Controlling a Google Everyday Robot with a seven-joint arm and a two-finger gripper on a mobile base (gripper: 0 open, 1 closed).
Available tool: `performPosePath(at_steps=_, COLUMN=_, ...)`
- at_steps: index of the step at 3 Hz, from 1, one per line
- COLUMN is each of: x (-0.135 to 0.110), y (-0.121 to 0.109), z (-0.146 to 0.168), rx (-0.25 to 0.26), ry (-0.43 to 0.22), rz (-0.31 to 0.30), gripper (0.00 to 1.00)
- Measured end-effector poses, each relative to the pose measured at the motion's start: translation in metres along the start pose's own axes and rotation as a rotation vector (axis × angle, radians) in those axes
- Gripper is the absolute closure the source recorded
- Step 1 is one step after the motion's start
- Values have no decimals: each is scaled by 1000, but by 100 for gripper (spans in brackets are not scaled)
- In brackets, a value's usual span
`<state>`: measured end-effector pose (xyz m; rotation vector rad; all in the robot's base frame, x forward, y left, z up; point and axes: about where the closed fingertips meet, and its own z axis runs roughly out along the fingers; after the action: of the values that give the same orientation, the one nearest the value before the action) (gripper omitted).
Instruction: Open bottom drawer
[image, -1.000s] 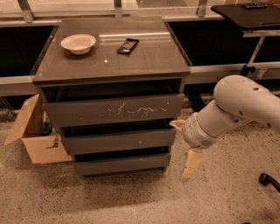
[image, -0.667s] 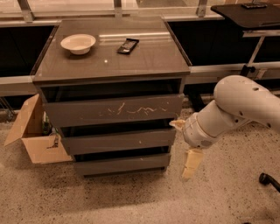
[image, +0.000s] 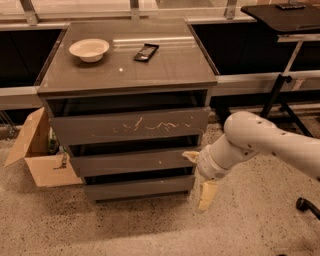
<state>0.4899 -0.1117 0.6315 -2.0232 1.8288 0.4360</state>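
Observation:
The cabinet has three dark grey-brown drawers. The bottom drawer is the lowest and narrowest, with a plain flat front and a dark gap above it. The middle drawer sits above it, and the top drawer has white scratches. My gripper hangs off the white arm just right of the cabinet's lower right corner. It is level with the middle and bottom drawers. Its cream fingers are spread apart and hold nothing. The upper finger is close to the middle drawer's right end.
A white bowl and a flat black object lie on the cabinet top. An open cardboard box stands on the floor at the left. A black stand and a caster are at the right.
My arm and gripper have moved left and slightly down, closer to the cabinet's right side. The drawers have not moved.

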Motion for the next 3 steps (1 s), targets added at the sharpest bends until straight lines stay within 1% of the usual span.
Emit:
performPosePath(at_steps=1, x=18, y=-7, z=60, rx=-54, ry=-61, rz=-48, gripper=0)
performPosePath(at_steps=2, x=33, y=-12, z=113, rx=-93, ry=-131, rz=-67, gripper=0)
performPosePath(at_steps=3, x=54, y=-13, z=175, rx=-133, ry=-210, rz=-41, gripper=0)
